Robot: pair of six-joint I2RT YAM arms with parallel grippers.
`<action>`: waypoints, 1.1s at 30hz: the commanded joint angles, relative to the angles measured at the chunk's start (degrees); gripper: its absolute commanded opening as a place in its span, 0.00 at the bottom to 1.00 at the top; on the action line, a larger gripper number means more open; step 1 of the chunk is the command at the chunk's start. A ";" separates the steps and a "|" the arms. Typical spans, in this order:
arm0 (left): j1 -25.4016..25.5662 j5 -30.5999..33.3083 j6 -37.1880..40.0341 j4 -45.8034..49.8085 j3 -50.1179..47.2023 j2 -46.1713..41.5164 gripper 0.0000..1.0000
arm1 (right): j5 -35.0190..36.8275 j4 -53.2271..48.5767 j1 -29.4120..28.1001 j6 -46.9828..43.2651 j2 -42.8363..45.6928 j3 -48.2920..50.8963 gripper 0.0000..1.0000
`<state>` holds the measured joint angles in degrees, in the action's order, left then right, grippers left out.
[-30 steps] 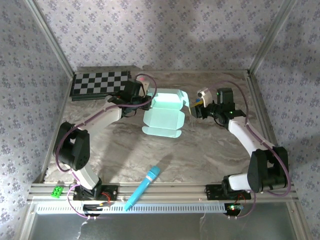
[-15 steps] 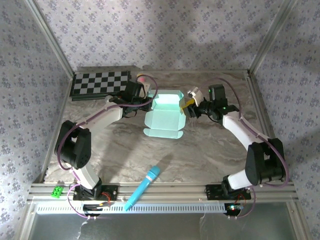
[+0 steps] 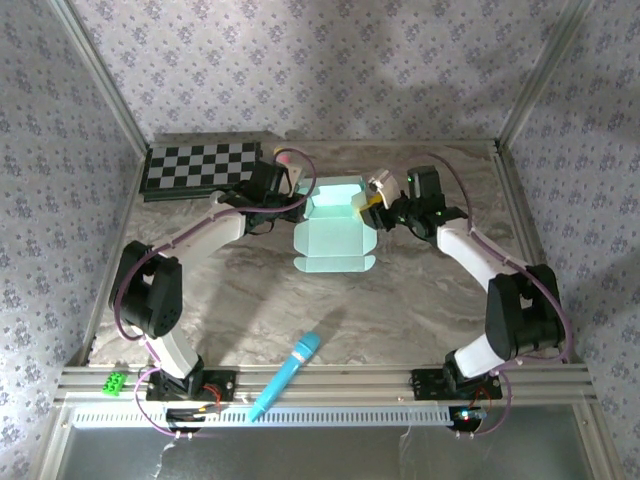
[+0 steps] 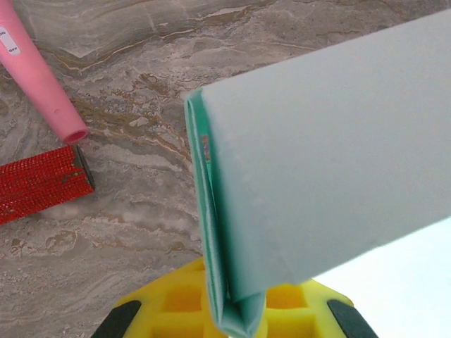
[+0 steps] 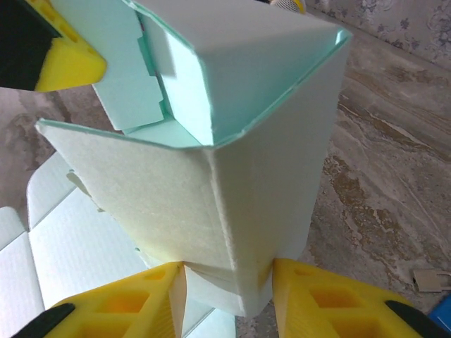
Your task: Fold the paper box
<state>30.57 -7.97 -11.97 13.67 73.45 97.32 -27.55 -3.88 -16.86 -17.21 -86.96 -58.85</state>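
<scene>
Pale mint-blue card paper box (image 3: 333,240) sits half-formed at the far middle of the marbled counter (image 3: 420,295), far walls raised, near flaps lying flat; the left arm's yellow fingers (image 4: 176,299) pinch a folded wall on its left side, and the right arm's yellow fingers (image 5: 113,310) straddle a raised corner on its right. A pink tube (image 4: 39,77) and a red glittery strip (image 4: 39,183) lie nearby; a bright blue stick-shaped microphone (image 3: 285,372) rests well apart, near the front edge.

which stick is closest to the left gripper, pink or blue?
The pink tube, just past the left gripper holding the paper box; the blue microphone lies far off at the near edge.
</scene>
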 commanded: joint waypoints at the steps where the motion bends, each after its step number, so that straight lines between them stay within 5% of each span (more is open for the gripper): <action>1: 1.28 -3.94 2.29 0.39 3.10 -0.37 0.00 | 3.82 2.43 -1.04 0.17 -1.79 -2.85 0.37; 14: 1.37 -5.91 4.49 1.22 3.15 -1.60 0.00 | 9.97 3.18 -2.37 0.06 -5.65 -6.61 0.44; 23: 1.35 -5.97 3.50 2.18 3.51 -2.17 0.00 | 16.93 4.60 -4.52 0.82 -6.98 -7.07 0.17; 33: 1.52 -5.52 0.90 3.24 4.68 -2.22 0.00 | 37.61 3.75 -9.66 4.52 -10.66 -8.95 0.11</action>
<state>31.20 -10.04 -11.16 17.80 74.98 97.30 3.07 1.13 -25.26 -13.23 -95.50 -66.08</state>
